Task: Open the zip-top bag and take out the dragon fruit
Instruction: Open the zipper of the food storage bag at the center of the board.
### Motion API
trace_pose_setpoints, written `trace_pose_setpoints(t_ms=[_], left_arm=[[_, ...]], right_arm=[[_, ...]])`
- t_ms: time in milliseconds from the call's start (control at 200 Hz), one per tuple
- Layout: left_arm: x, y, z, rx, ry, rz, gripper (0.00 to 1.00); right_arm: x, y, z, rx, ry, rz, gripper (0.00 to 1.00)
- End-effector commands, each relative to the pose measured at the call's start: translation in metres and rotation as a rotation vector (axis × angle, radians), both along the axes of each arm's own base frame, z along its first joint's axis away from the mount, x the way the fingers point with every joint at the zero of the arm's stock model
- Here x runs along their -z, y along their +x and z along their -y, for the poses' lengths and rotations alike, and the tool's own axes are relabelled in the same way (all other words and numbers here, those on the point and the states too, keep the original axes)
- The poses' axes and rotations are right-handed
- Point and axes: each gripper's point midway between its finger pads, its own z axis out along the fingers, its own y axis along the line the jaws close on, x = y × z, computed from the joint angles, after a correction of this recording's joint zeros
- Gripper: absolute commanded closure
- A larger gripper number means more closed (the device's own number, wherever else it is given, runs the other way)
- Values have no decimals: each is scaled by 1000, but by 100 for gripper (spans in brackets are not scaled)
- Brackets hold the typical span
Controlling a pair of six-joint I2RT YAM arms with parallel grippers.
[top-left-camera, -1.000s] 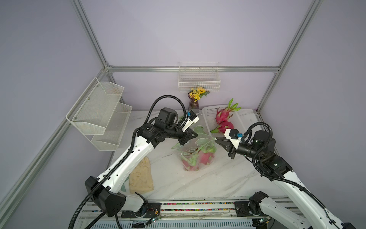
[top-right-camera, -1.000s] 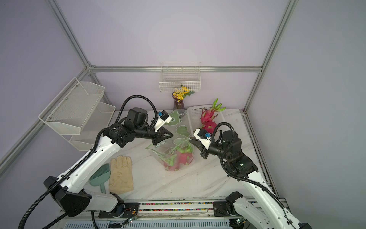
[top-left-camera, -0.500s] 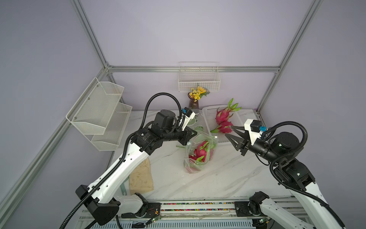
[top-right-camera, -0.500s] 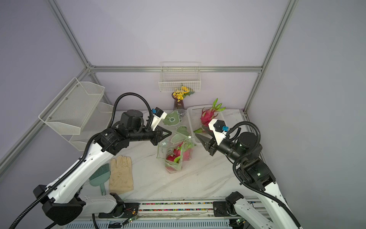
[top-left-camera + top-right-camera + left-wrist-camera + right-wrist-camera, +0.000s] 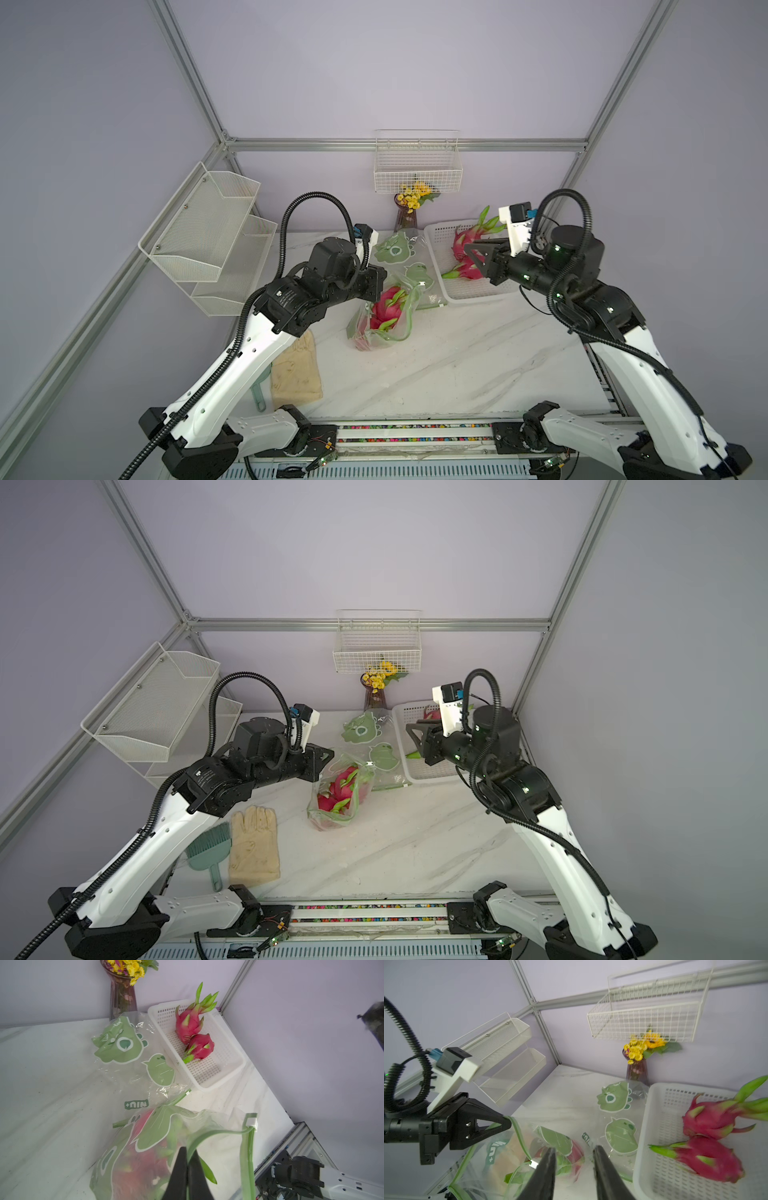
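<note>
Lilac walls (image 5: 415, 62) framed by aluminium struts (image 5: 407, 144); white marble tabletop (image 5: 457, 365); wire basket (image 5: 417, 174) on back wall, flower vase (image 5: 405, 216) beneath; two-tier mesh shelf (image 5: 208, 237) on side wall; even diffuse light.

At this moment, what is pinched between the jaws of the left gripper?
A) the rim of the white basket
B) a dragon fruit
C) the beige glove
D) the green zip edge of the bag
D: in the left wrist view the left gripper is shut on the green zip edge of the zip-top bag.
</note>
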Motion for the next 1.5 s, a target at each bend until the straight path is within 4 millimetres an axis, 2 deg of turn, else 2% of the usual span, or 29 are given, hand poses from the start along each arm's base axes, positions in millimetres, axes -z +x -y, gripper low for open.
trace_pose_setpoints(t_ms=[0, 65, 165, 355, 440, 585, 655, 680, 920, 1010, 1195, 1340, 1495], left_arm=[[-14, 11, -19, -159, -46, 29, 100], [-7, 14, -20, -192, -52, 3, 100], [-2, 19, -3, -152, -92, -21, 100], [0, 27, 22, -93, -195, -34, 100], [2, 30, 28, -89, -220, -38, 100], [3, 33, 34, -88, -296, -36, 100], [2, 34, 36, -80, -317, -36, 100], [3, 34, 37, -78, -316, -38, 100], [-7, 33, 44, -28, -350, -27, 100], [-11, 31, 46, -11, -354, -19, 100], [-12, 29, 47, 13, -350, -18, 100], [-13, 29, 46, 16, -349, -15, 100], [-14, 27, 48, 32, -355, -15, 100]], right_arm=[[8, -14, -24, -96, 92, -158, 68], [4, -20, -41, -138, 104, -153, 69], [0, -27, -59, -193, 96, -163, 69], [14, -41, -93, -269, 43, -194, 70], [28, -45, -109, -300, 22, -217, 71], [64, -40, -123, -295, -41, -275, 76], [74, -43, -128, -311, -69, -284, 77], [88, -40, -132, -313, -96, -309, 77], [137, -29, -119, -235, -235, -343, 76], [150, -24, -111, -196, -282, -347, 75], [154, -15, -90, -84, -354, -333, 70], [152, -15, -77, -38, -398, -327, 64], [160, -15, -65, -12, -450, -318, 58]])
